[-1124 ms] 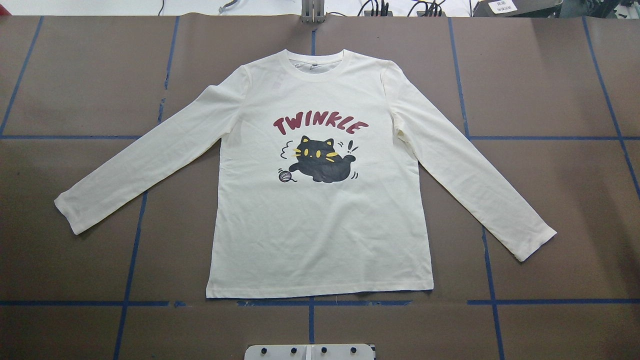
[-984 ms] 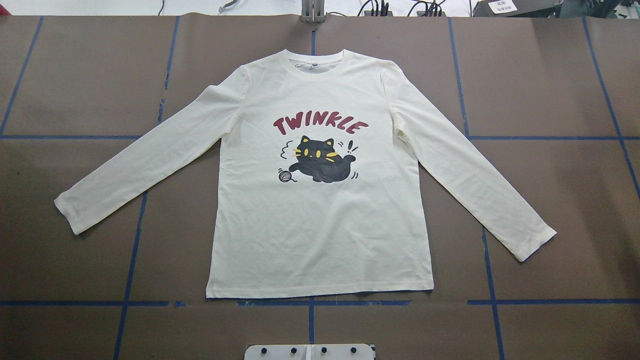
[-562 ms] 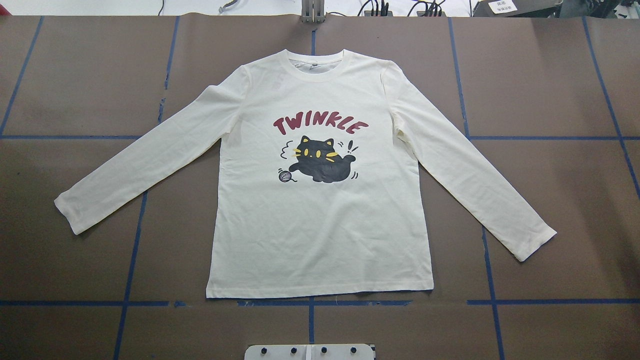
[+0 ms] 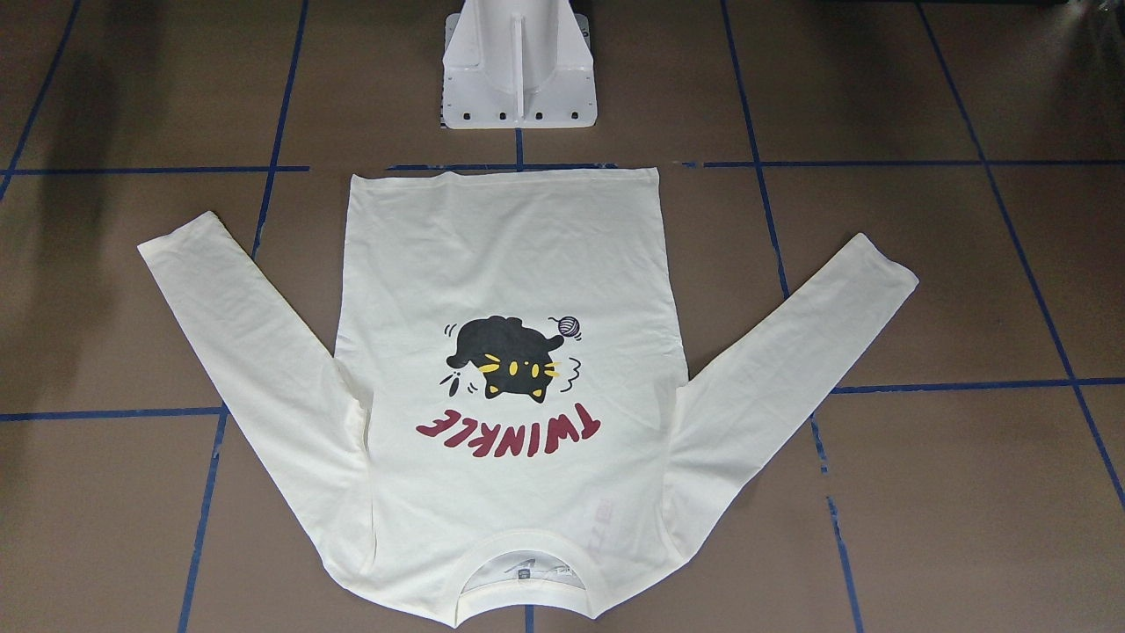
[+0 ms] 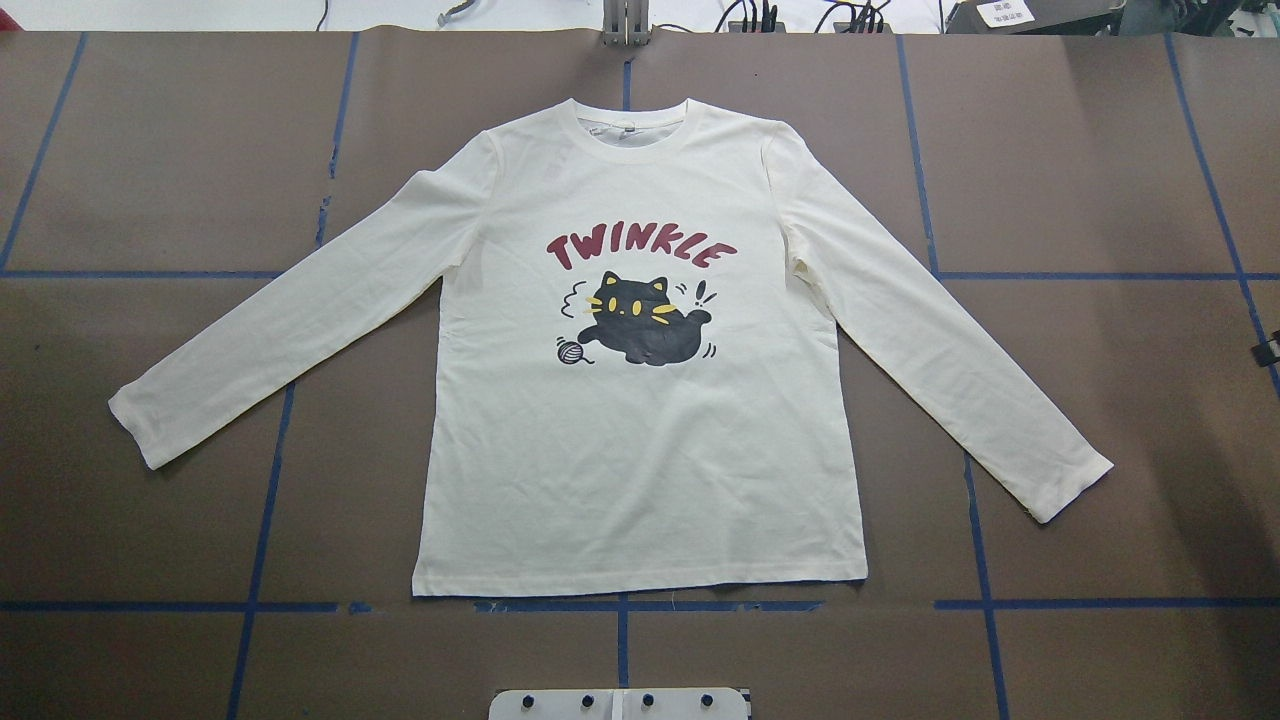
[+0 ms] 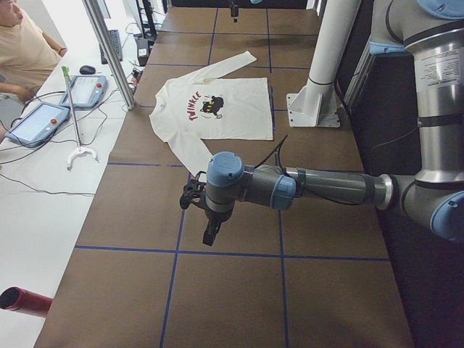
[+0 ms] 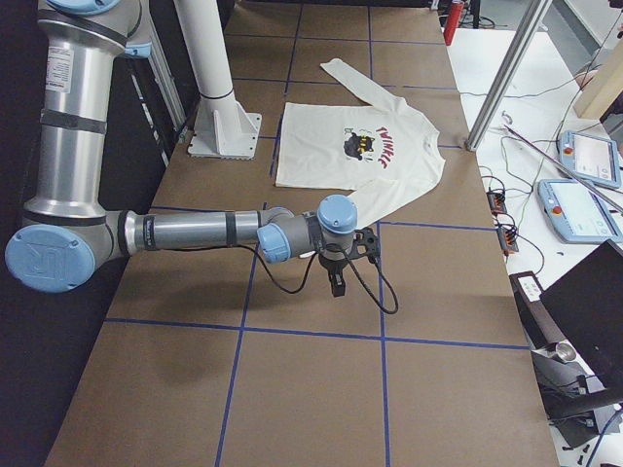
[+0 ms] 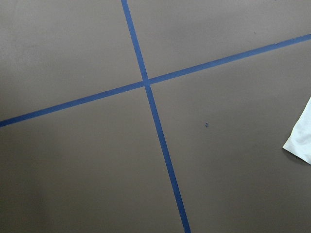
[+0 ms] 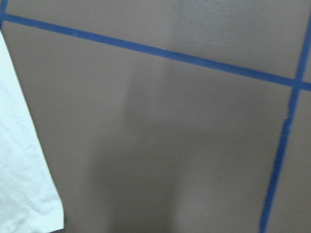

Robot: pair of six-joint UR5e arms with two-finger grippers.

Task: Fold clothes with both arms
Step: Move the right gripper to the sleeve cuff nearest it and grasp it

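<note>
Cream T-shirt (image 5: 640, 450) lies flat, print up, in the middle of the table (image 5: 150, 150), sleeves spread. I judge folding not yet begun: the left gripper (image 6: 211, 235) and right gripper (image 7: 338, 284) hang just outside the cuffs (image 5: 140, 430), carrying no cloth, and I cannot tell whether their jaws are parted. Next I'd bring each down onto its cuff.

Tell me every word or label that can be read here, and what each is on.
"TWINKLE": dark red letters on the cream T-shirt, above its black cat print.
Neck tag inside the collar: too small to read.
Sticker on the left arm: too small to read.
White paper label beyond the table: blurred.
</note>
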